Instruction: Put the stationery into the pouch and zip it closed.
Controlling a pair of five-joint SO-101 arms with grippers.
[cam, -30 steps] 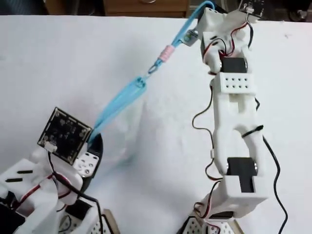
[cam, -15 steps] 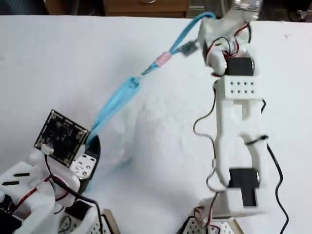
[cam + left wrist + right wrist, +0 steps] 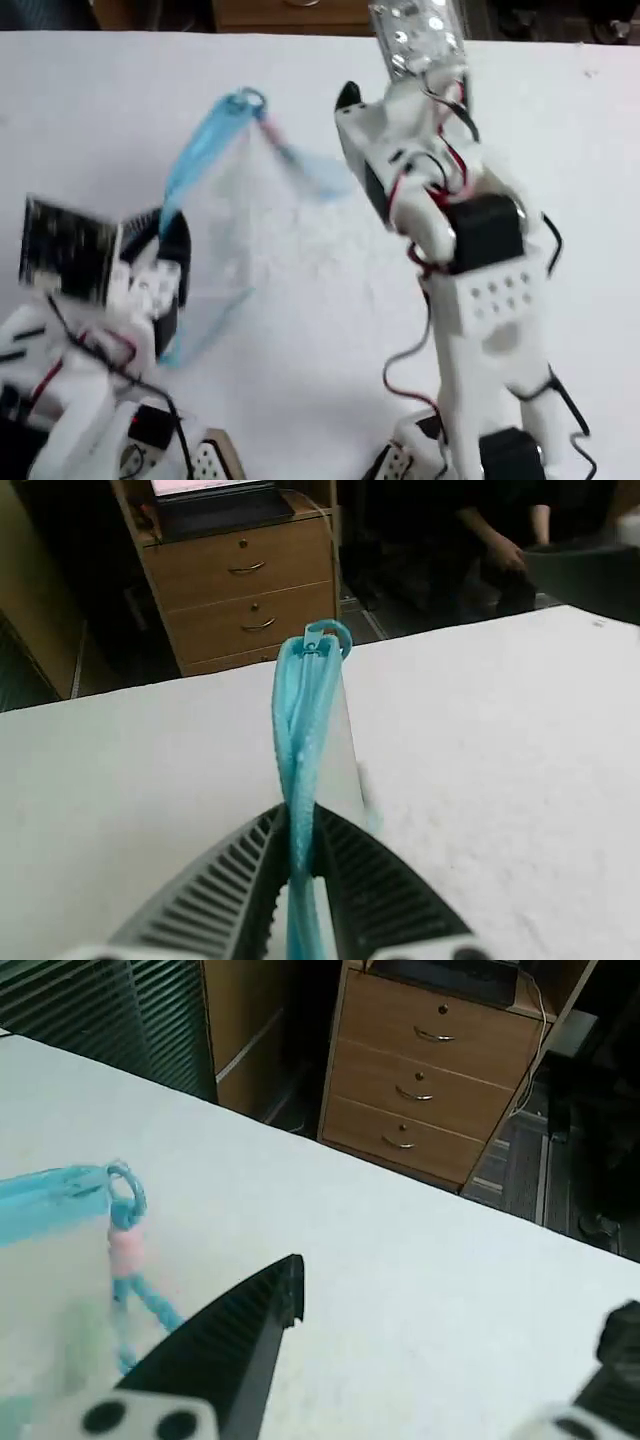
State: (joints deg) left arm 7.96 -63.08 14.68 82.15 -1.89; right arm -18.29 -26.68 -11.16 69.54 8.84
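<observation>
Wide white table (image 3: 90,110) across the high view, and two white arms on it. The right arm (image 3: 480,290) runs up the right side of the table, and the left arm (image 3: 90,350) sits low in the near-left corner. Behind the table's far edge stands a wooden drawer cabinet (image 3: 240,590).

The pouch (image 3: 240,230) is up on the table between the arms, clear-sided, with its blue zip band (image 3: 200,150) rising along the top. The left gripper (image 3: 300,830) has that band pinched tight between its ribbed black fingers (image 3: 230,880), right at the near end of the band. At the far end of the zip, away from that grip, sits the slider (image 3: 325,640).

From the slider a ring (image 3: 125,1190) carries a pink bead (image 3: 125,1250) and a blue cord (image 3: 150,1305) that hangs loose. The right gripper (image 3: 455,1300) hovers near that cord, clear of it, with its jaws spread wide and nothing between them.
</observation>
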